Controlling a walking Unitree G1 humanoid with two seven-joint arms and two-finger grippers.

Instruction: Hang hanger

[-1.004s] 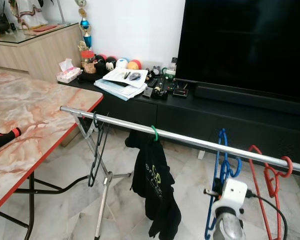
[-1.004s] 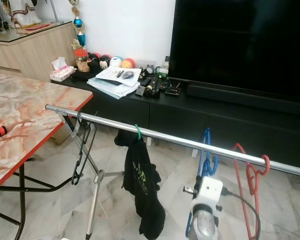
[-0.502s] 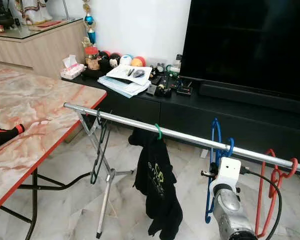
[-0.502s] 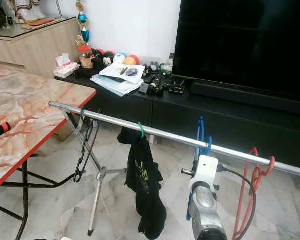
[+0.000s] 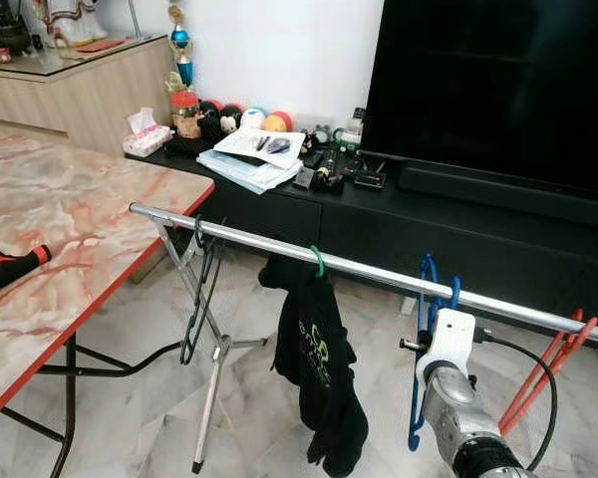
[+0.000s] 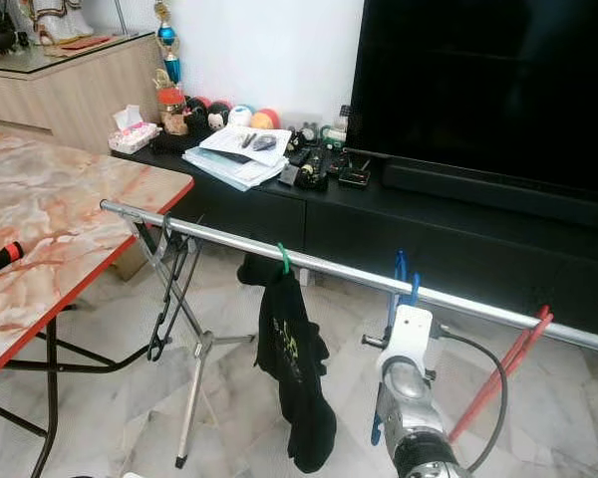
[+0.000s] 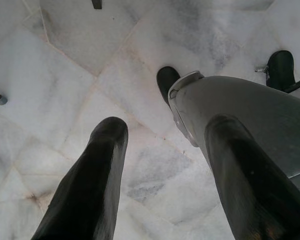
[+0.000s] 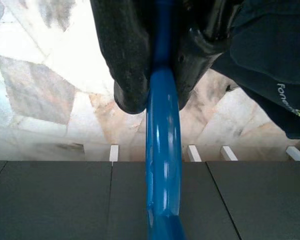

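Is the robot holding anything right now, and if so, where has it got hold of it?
Yes. The right claw is shut on the blue hanger, pinching its plastic bar, with the hook over the metal rail. The left claw is open above the floor.

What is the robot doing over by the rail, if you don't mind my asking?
It is hanging a blue hanger. The right gripper is shut on the hanger, whose hook is over the rail, between a black garment and a tilted red hanger. The left gripper hangs open above the floor.
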